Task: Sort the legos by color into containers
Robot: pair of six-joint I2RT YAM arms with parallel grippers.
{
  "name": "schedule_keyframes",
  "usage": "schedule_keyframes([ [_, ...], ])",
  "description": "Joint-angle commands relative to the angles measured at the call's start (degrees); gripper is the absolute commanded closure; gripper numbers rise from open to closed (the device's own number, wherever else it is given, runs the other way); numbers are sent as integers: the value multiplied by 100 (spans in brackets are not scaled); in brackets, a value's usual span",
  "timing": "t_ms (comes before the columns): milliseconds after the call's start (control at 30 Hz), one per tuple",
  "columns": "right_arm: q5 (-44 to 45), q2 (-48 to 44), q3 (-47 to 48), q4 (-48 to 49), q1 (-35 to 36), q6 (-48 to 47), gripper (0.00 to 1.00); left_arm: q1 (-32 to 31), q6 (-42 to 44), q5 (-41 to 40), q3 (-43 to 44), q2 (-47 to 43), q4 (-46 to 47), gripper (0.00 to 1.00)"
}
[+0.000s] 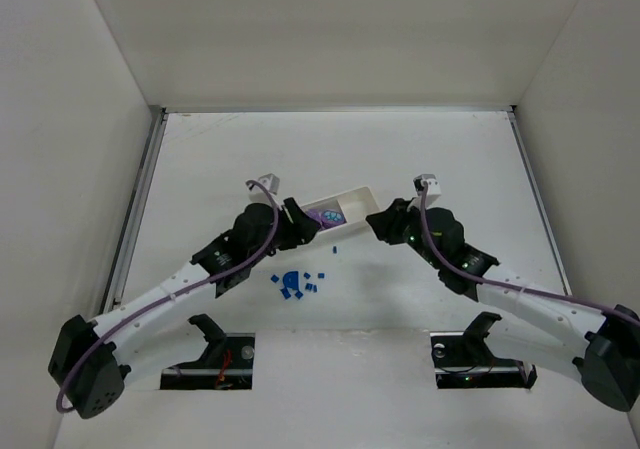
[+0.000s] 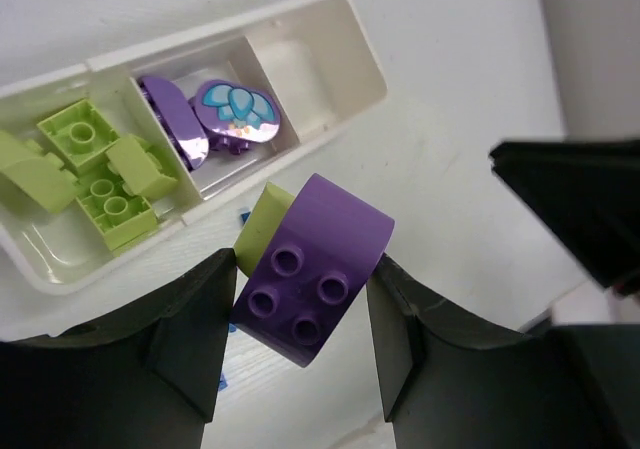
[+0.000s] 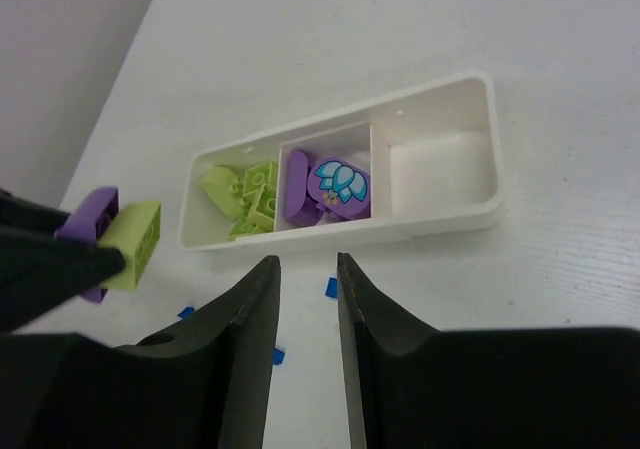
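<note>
On the table, top view: tray sat mid, blue bits loose nearby. Left wrist: left tool clamped purple-green brick beside tray; early release would miss purple compartment. Right wrist: right tool apart, empty.

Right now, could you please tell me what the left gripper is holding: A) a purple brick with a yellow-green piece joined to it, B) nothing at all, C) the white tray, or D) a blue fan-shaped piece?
A: the left gripper is shut on a purple brick, which has a yellow-green piece stuck to its far side.
</note>
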Motion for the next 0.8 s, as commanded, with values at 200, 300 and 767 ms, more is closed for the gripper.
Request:
schedule_keyframes([
  [200,-1176,-492,-437,1579,640,-813,37,1680,-2504,2980,-621,-409,801,77],
  [300,-1449,-510,-437,1834,1088,-1226,28,1795,-2899,3701,-682,-374,1081,75],
  [767,-203,0,90,1237,2161,-3380,22,1532,-4113,4670,-1016,-294,2049,73],
])
